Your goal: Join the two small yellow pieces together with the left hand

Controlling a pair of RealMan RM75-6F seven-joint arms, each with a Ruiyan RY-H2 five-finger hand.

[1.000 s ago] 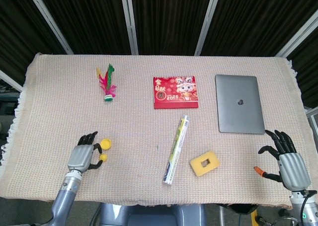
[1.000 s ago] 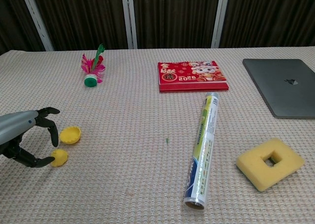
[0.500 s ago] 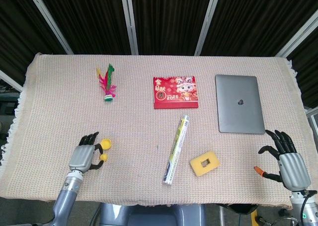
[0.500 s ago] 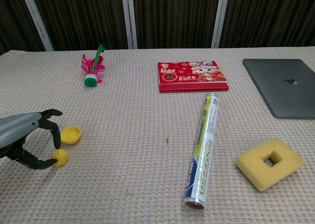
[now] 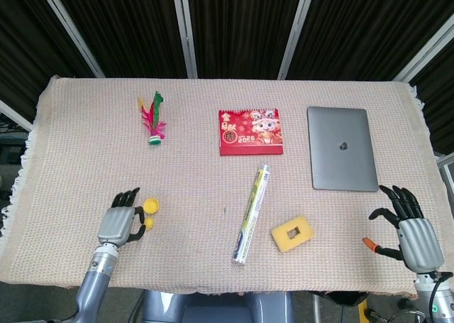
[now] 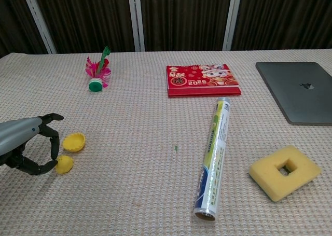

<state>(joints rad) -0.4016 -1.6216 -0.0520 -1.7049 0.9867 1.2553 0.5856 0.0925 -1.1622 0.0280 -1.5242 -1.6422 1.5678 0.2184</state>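
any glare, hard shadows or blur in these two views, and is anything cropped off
Head view: even, soft light, sharp throughout, no glare on the laptop; right hand sits near the frame's lower edge. Chest view: also sharp, only a faint shadow under the sponge; left hand is cropped at the left edge, laptop cut at the right.

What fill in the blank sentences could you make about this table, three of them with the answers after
1. The left hand is next to one of the two small ____ pieces.
2. The sponge has a square ____ through its middle.
3. The laptop lies with its lid ____.

Missing words: yellow; hole; closed
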